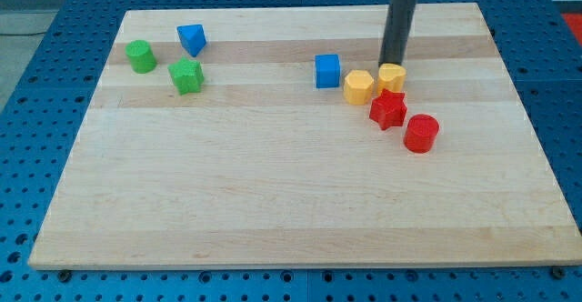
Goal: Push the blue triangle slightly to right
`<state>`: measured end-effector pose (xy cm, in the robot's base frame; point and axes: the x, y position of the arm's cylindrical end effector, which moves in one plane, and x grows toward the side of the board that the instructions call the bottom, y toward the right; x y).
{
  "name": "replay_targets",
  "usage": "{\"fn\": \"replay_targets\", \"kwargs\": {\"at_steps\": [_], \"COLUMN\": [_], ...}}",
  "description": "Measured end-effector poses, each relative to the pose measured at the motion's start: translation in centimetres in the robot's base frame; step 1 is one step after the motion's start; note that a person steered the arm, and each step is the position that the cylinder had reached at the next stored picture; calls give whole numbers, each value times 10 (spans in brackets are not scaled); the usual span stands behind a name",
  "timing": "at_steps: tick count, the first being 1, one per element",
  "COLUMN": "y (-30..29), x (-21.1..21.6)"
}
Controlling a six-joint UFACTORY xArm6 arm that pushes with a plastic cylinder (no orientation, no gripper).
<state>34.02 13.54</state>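
One blue triangle (191,39) sits far from my tip (389,64).

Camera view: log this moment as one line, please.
my tip: behind small yellow block | blue triangle: far toward view's left, untouched | push: not begun

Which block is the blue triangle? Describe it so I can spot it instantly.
Look at the wooden board's top-left corner in the view, where three blocks cluster. The blue triangle is the upper right one, above the green star and right of the green cylinder. It is the only blue piece there; the blue cube sits mid-board, near my tip.
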Motion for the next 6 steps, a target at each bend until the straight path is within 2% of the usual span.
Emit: {"fn": "replay_targets", "kwargs": {"at_steps": [3,4,5,6], "y": [-5,-2,-27,-96], "x": [6,-36,-78,-101]}}
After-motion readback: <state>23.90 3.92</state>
